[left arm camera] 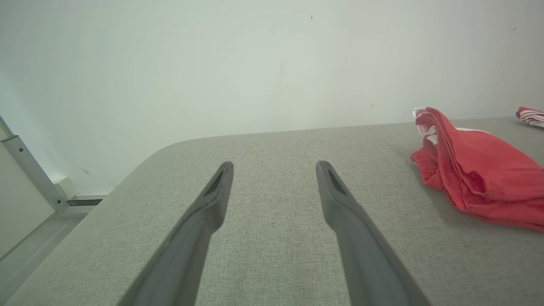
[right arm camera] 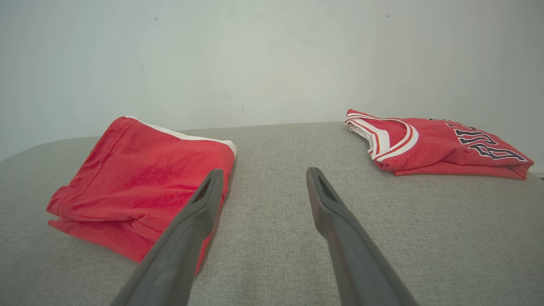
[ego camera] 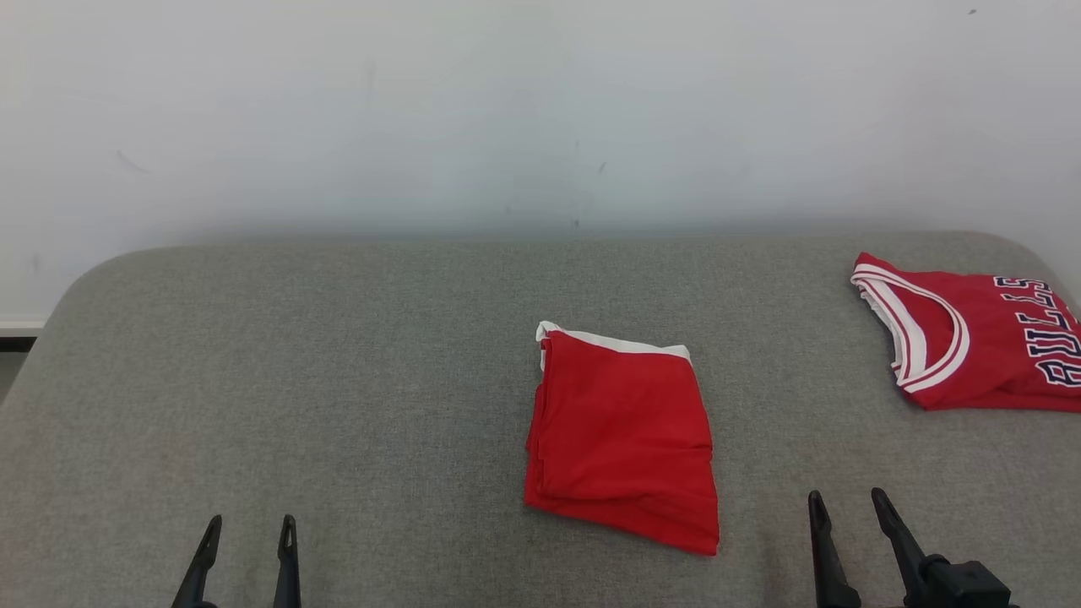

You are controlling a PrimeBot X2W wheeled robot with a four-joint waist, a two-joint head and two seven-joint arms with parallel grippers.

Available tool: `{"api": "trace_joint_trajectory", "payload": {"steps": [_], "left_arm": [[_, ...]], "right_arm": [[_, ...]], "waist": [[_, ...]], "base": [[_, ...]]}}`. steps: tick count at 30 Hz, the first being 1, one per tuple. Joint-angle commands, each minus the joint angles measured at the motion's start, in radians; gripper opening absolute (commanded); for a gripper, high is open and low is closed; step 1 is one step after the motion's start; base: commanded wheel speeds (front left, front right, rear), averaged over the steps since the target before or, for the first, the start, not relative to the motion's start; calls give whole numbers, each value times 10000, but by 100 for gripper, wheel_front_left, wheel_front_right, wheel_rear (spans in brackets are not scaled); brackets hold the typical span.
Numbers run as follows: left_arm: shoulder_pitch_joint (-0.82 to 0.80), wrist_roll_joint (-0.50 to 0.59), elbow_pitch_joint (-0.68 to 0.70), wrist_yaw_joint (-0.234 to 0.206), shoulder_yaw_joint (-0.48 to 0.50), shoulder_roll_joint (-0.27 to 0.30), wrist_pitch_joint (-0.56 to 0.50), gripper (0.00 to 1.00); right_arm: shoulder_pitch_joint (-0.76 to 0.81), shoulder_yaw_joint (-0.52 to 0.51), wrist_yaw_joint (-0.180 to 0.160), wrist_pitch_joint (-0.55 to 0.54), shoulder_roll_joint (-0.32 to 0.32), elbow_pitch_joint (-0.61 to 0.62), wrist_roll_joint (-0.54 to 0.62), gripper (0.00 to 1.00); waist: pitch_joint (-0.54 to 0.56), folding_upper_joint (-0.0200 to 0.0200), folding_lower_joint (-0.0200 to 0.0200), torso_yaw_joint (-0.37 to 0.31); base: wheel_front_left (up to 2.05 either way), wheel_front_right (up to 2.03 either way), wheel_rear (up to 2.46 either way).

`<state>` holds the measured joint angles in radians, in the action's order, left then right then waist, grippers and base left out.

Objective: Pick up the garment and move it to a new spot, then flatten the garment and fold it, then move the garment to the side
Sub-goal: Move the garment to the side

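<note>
A red garment [ego camera: 623, 435] with a white band along its far edge lies folded into a rough rectangle at the middle of the grey padded table [ego camera: 338, 380]. It also lies at the right of the left wrist view, garment [left arm camera: 480, 174], and at the left of the right wrist view, garment [right arm camera: 140, 182]. My left gripper [ego camera: 250, 525] stands open near the front left, well apart from the garment, with nothing between its fingers. My right gripper [ego camera: 846, 500] is open too, just right of the garment's near corner and not touching it. Both grippers, left [left arm camera: 274, 166] and right [right arm camera: 262, 174], hover over bare table.
A second red jersey [ego camera: 971, 342] with white trim and dark lettering lies folded at the far right edge of the table, jersey [right arm camera: 429, 146]. A pale wall [ego camera: 540, 110] rises directly behind the table. The table's left half is bare fabric.
</note>
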<state>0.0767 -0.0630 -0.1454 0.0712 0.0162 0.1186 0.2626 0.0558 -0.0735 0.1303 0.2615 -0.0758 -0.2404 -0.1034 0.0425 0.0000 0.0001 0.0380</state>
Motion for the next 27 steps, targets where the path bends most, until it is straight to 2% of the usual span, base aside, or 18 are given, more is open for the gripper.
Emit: {"api": "trace_joint_trajectory", "payload": {"steps": [1, 9, 16, 27], "left_arm": [[-1, -75, -16, -10, 13, 15, 27, 100], [-55, -98, -35, -47, 1, -16, 27, 100], [-206, 0, -66, -30, -175, -57, 27, 100], [-732, -16, -253, 48, -430, -182, 27, 100]], "right_arm": [[-71, 7, -2, 42, 29, -8, 20, 100], [-346, 291, -2, 42, 57, -255, -67, 100], [-1442, 632, -2, 44, -167, -750, -16, 100], [-4393, 1339, -2, -398, -904, -3226, -154, 100]], "waist": [[2, 0, -1, 5], [-9, 0, -1, 130], [-118, 0, -1, 471], [-666, 0, -1, 1029]], "base": [[0, 0, 0], [0, 0, 0], [0, 0, 0], [0, 0, 0]]}}
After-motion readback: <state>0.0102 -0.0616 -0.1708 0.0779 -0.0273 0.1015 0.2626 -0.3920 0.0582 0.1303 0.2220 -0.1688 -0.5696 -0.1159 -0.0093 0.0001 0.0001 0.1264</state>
